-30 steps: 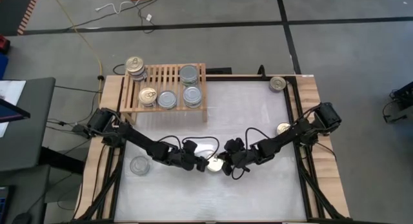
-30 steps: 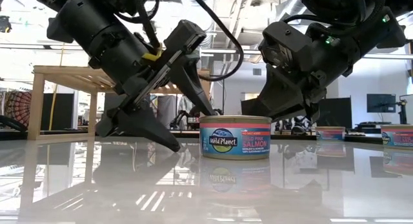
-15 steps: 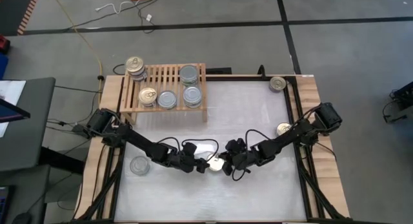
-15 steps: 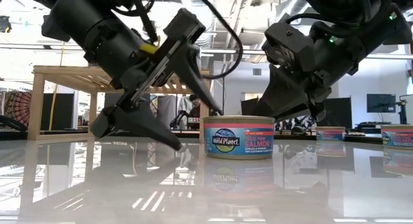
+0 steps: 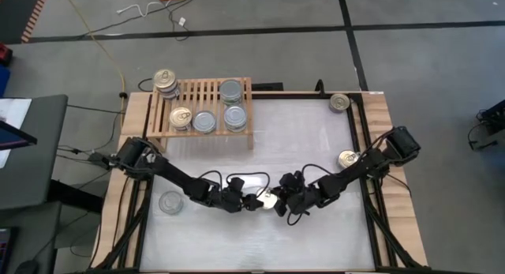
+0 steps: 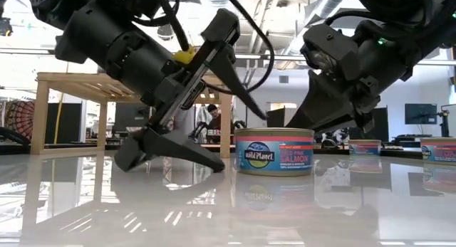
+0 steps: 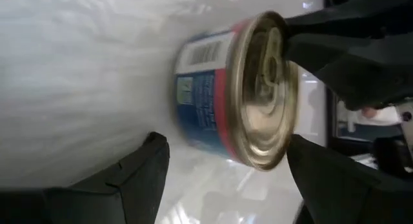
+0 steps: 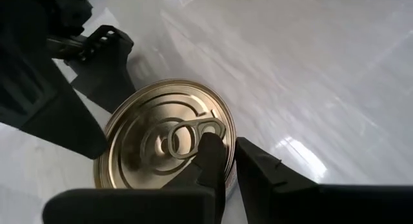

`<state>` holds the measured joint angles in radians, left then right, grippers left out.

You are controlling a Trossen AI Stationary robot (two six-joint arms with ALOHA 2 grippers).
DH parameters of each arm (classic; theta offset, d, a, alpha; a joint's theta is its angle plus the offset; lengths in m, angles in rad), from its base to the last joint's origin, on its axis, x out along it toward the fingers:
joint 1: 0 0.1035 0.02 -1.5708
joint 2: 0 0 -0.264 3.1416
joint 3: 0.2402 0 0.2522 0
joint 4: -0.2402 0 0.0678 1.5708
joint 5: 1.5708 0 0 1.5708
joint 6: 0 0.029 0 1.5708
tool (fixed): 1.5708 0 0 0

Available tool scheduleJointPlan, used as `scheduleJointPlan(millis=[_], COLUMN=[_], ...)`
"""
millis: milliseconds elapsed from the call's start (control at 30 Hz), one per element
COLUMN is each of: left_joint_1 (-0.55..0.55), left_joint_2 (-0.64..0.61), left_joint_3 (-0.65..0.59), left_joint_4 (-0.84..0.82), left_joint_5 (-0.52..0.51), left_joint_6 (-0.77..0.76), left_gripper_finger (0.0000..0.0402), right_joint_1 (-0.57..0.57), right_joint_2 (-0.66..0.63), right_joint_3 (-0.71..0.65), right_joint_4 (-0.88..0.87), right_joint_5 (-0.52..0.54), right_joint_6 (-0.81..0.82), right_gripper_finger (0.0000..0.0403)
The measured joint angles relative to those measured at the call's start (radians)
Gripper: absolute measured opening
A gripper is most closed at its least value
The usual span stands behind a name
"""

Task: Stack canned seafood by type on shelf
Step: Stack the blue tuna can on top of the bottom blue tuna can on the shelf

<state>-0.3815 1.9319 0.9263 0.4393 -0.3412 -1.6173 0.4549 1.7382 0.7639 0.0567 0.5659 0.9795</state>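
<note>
A salmon can (image 6: 274, 152) with a gold pull-tab lid stands upright on the white table near its middle (image 5: 268, 199). My right gripper (image 5: 278, 201) is shut on it from the right. My left gripper (image 5: 254, 201) is open at the can's left, rolled on its side. One finger (image 6: 178, 149) lies low by the table and the other (image 6: 239, 97) reaches above lid height, touching nothing. The shelf (image 5: 201, 108) stands at the far left with a gold-topped can (image 5: 181, 118), silver-topped cans (image 5: 234, 116) and a stack (image 5: 166, 83) on its slats. My right gripper pinches the can's rim (image 8: 227, 130) by the pull-tab. One finger (image 8: 211, 153) is on the gold lid and the other (image 8: 258, 167) is outside the wall. The fingers slant down from the table's right. The can stands flat on the table.
A silver-topped can (image 5: 170, 201) sits on the table at the near left. Gold-topped cans sit at the far right corner (image 5: 340, 103) and the right edge (image 5: 347, 158). Bare white tabletop lies between the shelf and both grippers.
The can has slid a little toward the table's right, upright all the while, with my right gripper shut on its rim. My left gripper has followed it, rolling, so its lower finger now lies close to the table.
</note>
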Motion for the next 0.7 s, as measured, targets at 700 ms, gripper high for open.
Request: scheduleJointPlan(millis=[700], left_joint_1=[0.001], left_joint_2=[0.004], left_joint_3=[-0.001], left_joint_4=[0.044], left_joint_5=[0.004], left_joint_6=[0.016], left_gripper_finger=[0.0302], right_joint_1=[0.016], right_joint_2=[0.001], right_joint_3=[-0.003], right_joint_4=[-0.010], right_joint_5=[0.014], right_joint_6=[0.027], right_gripper_finger=[0.0027])
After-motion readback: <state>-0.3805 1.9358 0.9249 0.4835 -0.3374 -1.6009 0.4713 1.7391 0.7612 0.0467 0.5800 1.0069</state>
